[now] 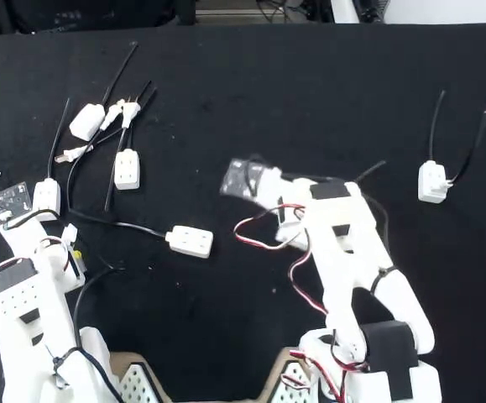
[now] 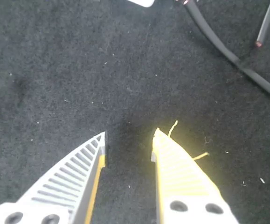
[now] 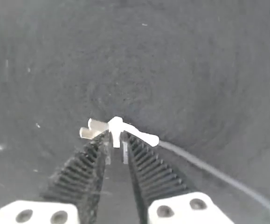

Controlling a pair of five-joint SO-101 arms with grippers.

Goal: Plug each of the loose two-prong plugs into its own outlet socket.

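Black cloth covers the tabletop (image 1: 310,101). In the right wrist view the right fingers (image 3: 146,161) pinch a white plug (image 3: 117,129) at their tips, its cord trailing away; the high view blurs this grip. The left fingers (image 2: 176,168) stand spread over bare cloth. The high view adds a near socket (image 1: 190,241), a right-hand socket (image 1: 432,181), and loose plugs (image 1: 128,109) far left.

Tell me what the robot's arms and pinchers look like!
Both arms are chunky white plastic blocks. The left arm has a black cable by its base, and the left gripper has one white ribbed finger and one yellow finger. The right arm trails looping red and white wires, and the right gripper has two black ribbed fingers.
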